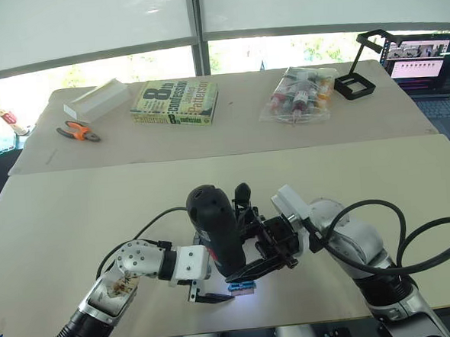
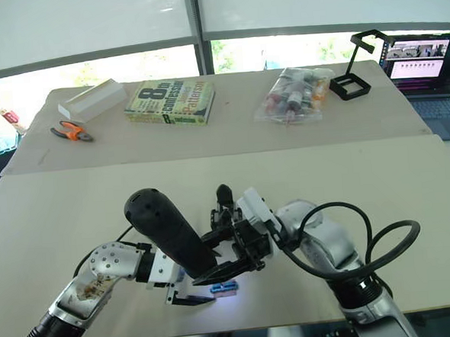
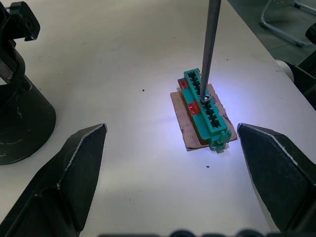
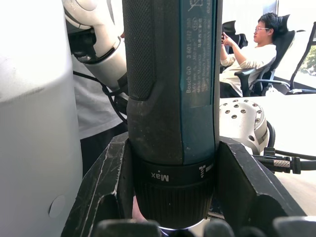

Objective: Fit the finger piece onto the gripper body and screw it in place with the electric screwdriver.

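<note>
Between the spread left claw, the electric screwdriver (right claw clamped around it) seemingly touches a green block.

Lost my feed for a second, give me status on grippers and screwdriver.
Right gripper shut on thick black electric screwdriver. Left gripper open, astride small green terminal block. Silver bit on a block screw. Black gripper body beside, untouched.

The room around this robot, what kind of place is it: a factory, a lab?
Probably an office-like lab or workshop, not a factory. Pale worktables stand by large windows, with pliers, a book and an open laptop lying about, and a person sits in an office chair nearby.
</note>
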You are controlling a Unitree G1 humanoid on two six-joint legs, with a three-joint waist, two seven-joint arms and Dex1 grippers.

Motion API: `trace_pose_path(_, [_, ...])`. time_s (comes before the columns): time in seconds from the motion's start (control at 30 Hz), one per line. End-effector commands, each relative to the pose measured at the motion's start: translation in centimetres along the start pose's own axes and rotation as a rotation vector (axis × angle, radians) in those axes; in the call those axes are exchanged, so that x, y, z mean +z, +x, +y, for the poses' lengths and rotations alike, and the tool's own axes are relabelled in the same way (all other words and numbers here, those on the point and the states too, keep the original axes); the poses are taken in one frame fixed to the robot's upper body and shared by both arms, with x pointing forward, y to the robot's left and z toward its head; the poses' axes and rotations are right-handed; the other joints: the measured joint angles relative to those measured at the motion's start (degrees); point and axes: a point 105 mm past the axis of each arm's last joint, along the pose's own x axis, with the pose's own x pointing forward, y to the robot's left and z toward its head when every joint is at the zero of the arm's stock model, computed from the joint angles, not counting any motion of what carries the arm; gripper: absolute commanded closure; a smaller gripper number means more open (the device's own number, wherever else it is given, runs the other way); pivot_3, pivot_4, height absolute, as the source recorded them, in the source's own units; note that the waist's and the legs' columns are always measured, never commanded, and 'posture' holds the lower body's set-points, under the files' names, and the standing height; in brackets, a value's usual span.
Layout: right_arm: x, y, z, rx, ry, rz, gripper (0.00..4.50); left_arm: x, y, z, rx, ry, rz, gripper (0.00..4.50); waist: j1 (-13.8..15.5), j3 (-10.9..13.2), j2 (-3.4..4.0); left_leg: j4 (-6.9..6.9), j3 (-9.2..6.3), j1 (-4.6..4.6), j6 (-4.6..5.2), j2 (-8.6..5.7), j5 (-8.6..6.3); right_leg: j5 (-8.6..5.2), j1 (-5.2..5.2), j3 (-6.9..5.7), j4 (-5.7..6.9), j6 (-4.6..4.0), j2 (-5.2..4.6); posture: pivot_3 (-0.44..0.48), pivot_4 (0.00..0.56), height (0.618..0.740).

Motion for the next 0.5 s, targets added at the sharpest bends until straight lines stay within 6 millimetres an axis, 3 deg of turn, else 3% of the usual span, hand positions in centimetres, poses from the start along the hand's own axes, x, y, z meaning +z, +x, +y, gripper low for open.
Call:
trace_pose_path(0.03, [1.62, 0.48, 0.53, 0.041, -0.063, -0.033, 2.62, 0.59, 0.06, 0.19, 0.001, 0.036, -0.018, 0.00, 0.0, 0.0, 0.00, 0.00, 0.00, 0.00, 0.00, 0.00, 0.00, 0.00, 0.00, 0.00, 0.00, 0.00, 0.00, 0.000, 0.150, 0.740])
trace_pose_path(0.5, [1.55, 0.45, 0.60, 0.041, -0.058, -0.030, 2.62, 0.55, -0.02, 0.42, 0.003, 0.038, -0.016, 0.00, 0.0, 0.0, 0.00, 0.00, 0.00, 0.00, 0.00, 0.00, 0.00, 0.00, 0.00, 0.00, 0.00, 0.00, 0.00, 0.000, 0.150, 0.740])
